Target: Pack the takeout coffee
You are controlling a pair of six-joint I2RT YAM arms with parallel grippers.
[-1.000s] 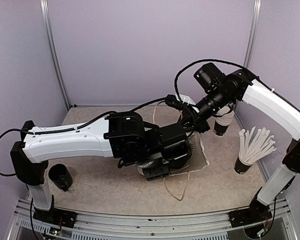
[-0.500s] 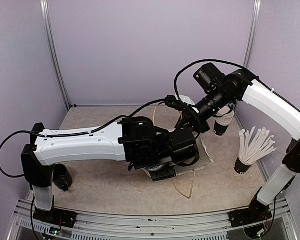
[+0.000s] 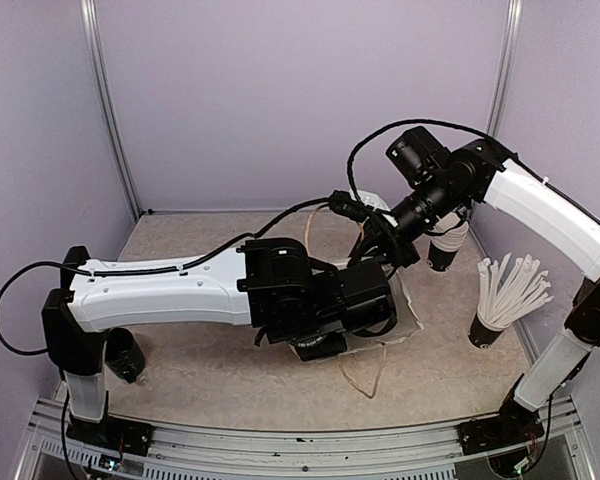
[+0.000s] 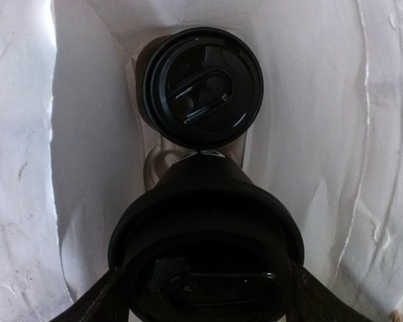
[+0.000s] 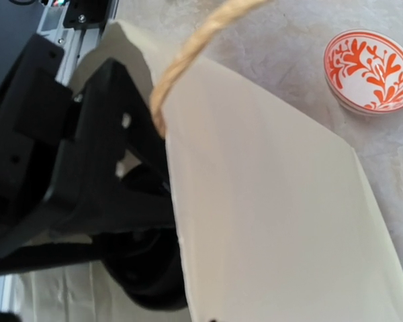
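Note:
In the left wrist view my left gripper (image 4: pixel 205 298) has its fingers around a takeout coffee (image 4: pixel 205 221), a black cup with a black lid, inside the white paper bag (image 4: pixel 336 134). Its fingers (image 4: pixel 101 302) show on both sides of the lid. A second lidded black cup (image 4: pixel 203 84) stands deeper in the bag, just beyond the held one. In the top view the left wrist (image 3: pixel 320 300) reaches into the bag (image 3: pixel 408 305). My right gripper (image 3: pixel 385 245) holds the bag's far rim; the bag wall (image 5: pixel 275 201) fills the middle of its wrist view.
A black cup of white sticks (image 3: pixel 500 300) stands at the right. A stack of cups (image 3: pixel 446 245) stands behind the right gripper. A black cup (image 3: pixel 128 357) sits by the left arm's base. A twine handle (image 3: pixel 365 375) lies in front. An orange-patterned round dish (image 5: pixel 369 70) lies beyond the bag.
My left arm has moved right and further into the bag with the cup, mostly in the first half second. The front twine handle shifted right. The right arm has not moved.

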